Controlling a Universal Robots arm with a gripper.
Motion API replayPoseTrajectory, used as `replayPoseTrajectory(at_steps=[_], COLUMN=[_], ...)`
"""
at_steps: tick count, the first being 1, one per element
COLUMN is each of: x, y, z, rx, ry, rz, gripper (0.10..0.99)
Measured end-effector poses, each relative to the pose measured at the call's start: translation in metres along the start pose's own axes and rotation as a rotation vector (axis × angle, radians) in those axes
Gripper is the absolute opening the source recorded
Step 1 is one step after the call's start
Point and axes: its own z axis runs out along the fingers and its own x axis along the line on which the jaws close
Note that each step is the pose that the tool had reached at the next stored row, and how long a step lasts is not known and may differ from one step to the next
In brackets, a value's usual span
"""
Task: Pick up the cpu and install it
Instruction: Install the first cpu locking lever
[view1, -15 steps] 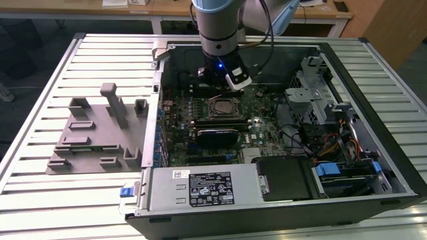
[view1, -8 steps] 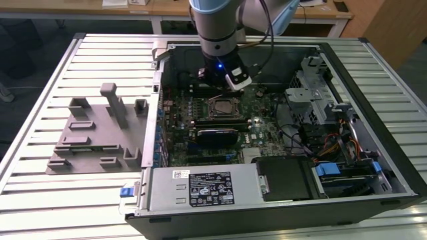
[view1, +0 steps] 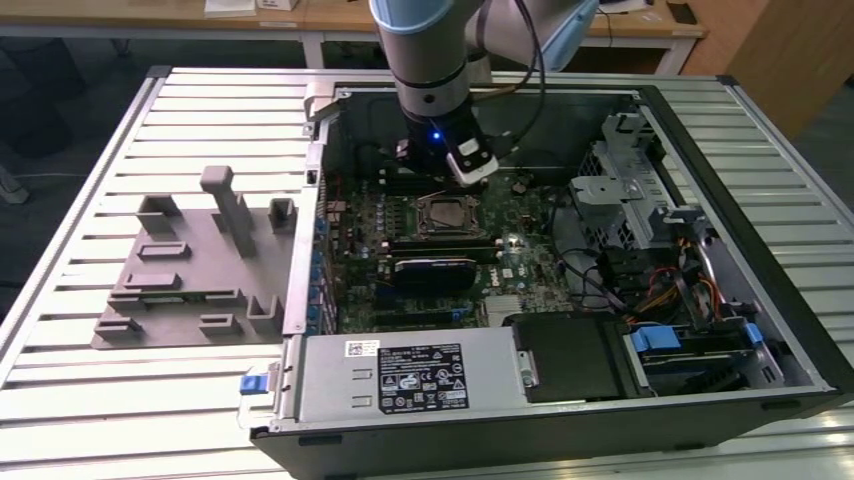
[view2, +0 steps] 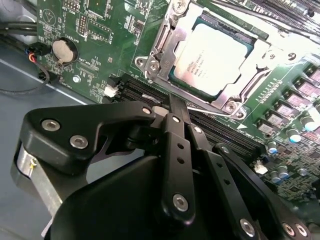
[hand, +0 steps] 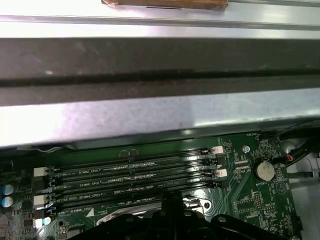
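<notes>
Fingers together and empty on the black linkage gripper (view2: 176, 107), its tip over the socket's wire lever. One pale silver square cpu (view2: 214, 61) sits in the metal socket frame (view2: 159, 37), beside four black memory slots (hand: 135, 177). Seating looks done; locking seems in hand.

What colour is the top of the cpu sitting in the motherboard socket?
Pale silver metal. The cpu shows best in the second wrist view, framed by its socket.
</notes>
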Motion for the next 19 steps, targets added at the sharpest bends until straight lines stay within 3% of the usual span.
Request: replayPoseTrajectory(at_steps=[19], x=[0.0027], y=[0.0083], z=[0.0083], rx=[0.025], ry=[-0.0275], rz=[0.127], gripper=[0.106])
